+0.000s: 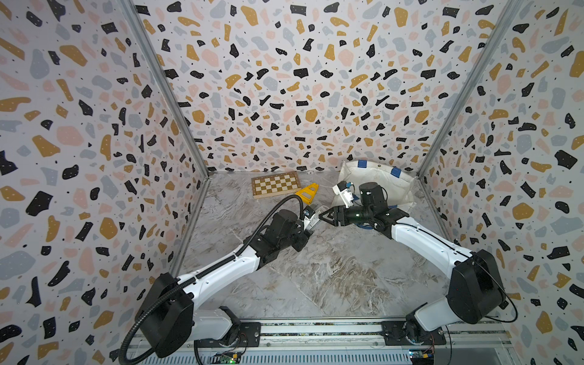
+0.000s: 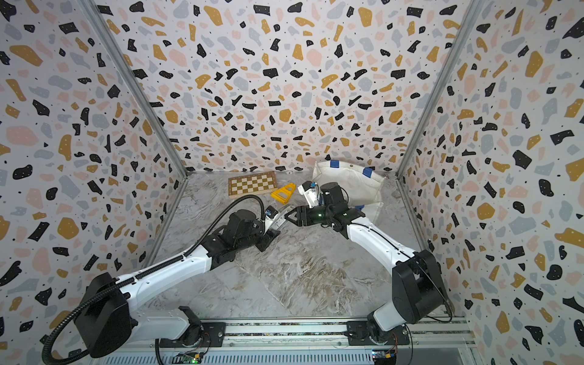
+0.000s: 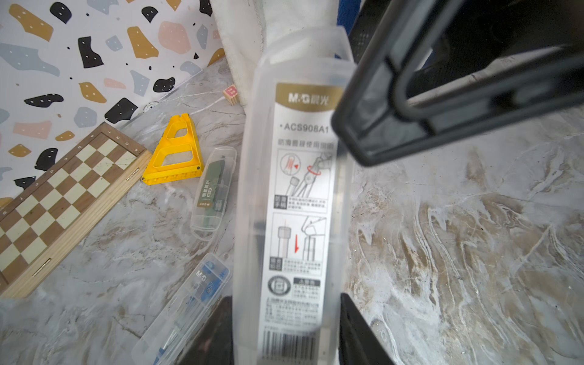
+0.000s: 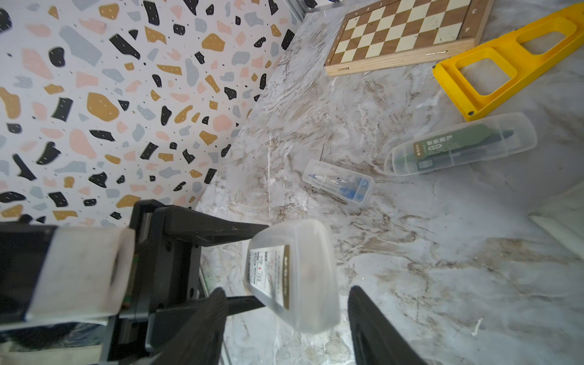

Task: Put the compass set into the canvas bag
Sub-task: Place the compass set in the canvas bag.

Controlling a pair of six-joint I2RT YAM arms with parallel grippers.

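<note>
Your compass set (image 3: pixel 297 205), a clear plastic case with a gold-and-silver printed label, hangs above the marble table (image 1: pixel 316 268), clamped in the left gripper (image 3: pixel 286 328); the right gripper (image 4: pixel 287 290) straddles its far end, jaws apart, near the canvas bag (image 1: pixel 377 178).

Both arms reach inward. Left tool (image 3: pixel 286 328) clamped on compass set (image 3: pixel 297 189); right tool (image 4: pixel 286 316) jaws apart, straddling its free end.
</note>
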